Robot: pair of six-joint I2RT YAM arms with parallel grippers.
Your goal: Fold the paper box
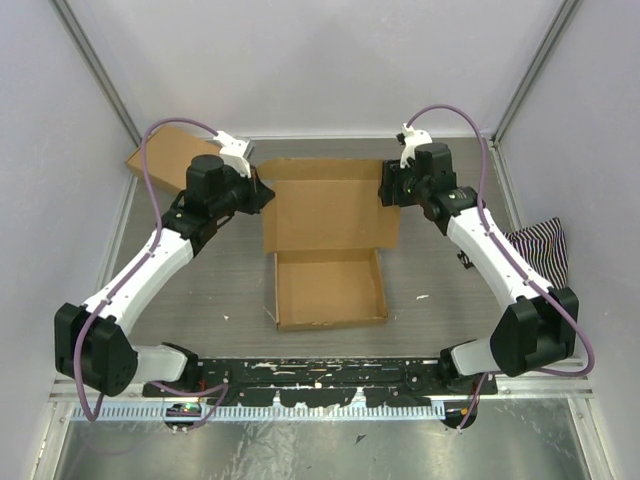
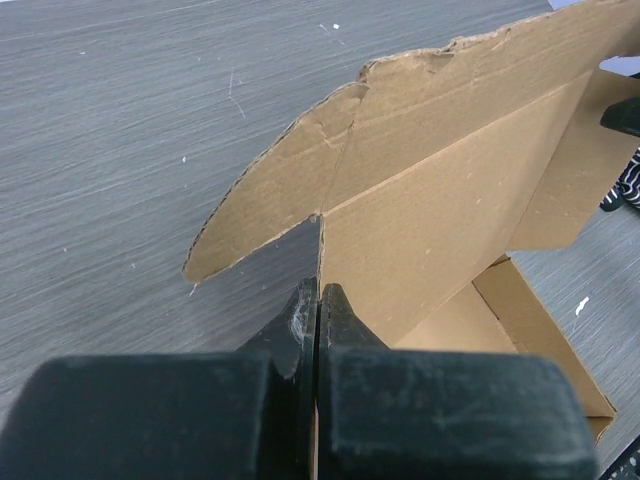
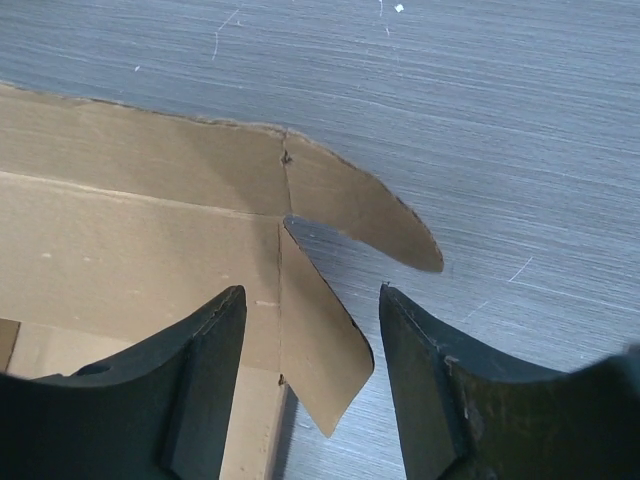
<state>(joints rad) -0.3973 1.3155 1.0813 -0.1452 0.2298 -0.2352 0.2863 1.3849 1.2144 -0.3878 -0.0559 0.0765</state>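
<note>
The brown paper box [image 1: 328, 240] lies mid-table. Its near part is a shallow tray [image 1: 330, 288], and its far panel is lifted. My left gripper [image 1: 262, 193] is shut on the thin left edge of that panel. In the left wrist view the cardboard [image 2: 450, 180] runs straight into the closed left gripper [image 2: 320, 290]. My right gripper [image 1: 388, 188] is open at the panel's right edge. In the right wrist view a rounded side flap [image 3: 315, 340] stands between the spread fingers of the right gripper [image 3: 312, 295], touching neither. A second rounded tab [image 3: 370, 215] lies beyond it.
A second brown cardboard box [image 1: 165, 158] sits at the far left behind the left arm. A black-and-white striped cloth [image 1: 540, 248] lies by the right wall. White walls close in the grey table [image 1: 440, 300] on three sides.
</note>
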